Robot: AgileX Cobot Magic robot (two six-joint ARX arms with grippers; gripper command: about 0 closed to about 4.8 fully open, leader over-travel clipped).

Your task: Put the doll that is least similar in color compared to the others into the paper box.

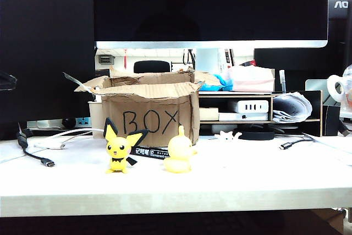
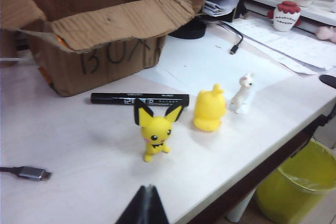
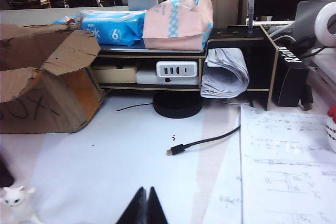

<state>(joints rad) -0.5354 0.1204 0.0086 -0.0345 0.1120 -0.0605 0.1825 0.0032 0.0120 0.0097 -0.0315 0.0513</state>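
I've got the left gripper (image 2: 145, 206) hanging above the near part of the table (image 1: 247, 182), fingers pressed together into one dark wedge, nothing in them. Right gripper (image 3: 145, 206) is the same: tips together, empty, hovering over bare tabletop on the right side. Only the left gripper shows in the exterior view, at the far left edge. The doll (image 1: 227, 135), the small white figure, stands upright on the table at roughly 3 o'clock from the paper box (image 1: 148, 111) in the exterior view, just off its right corner, not touching it. In the left wrist view the doll (image 2: 243, 94) sits just beside the plain yellow duck-like figure (image 2: 209, 110), a small gap between them. In the right wrist view its head (image 3: 14, 196) and part of its body poke in at the frame edge. The box is open, flaps ragged and splayed, "BOX" in marker on the front face. Yellow mouse figure (image 1: 121, 148) with black ears stands in front of the box at about 6 o'clock, the duck figure (image 1: 179, 151) well to its right. A black marker pen (image 2: 139, 98) lies flat between the box and the two yellow figures. A USB cable end (image 2: 30, 172) lies at the table's left side. I can't tell from here what's inside the box.
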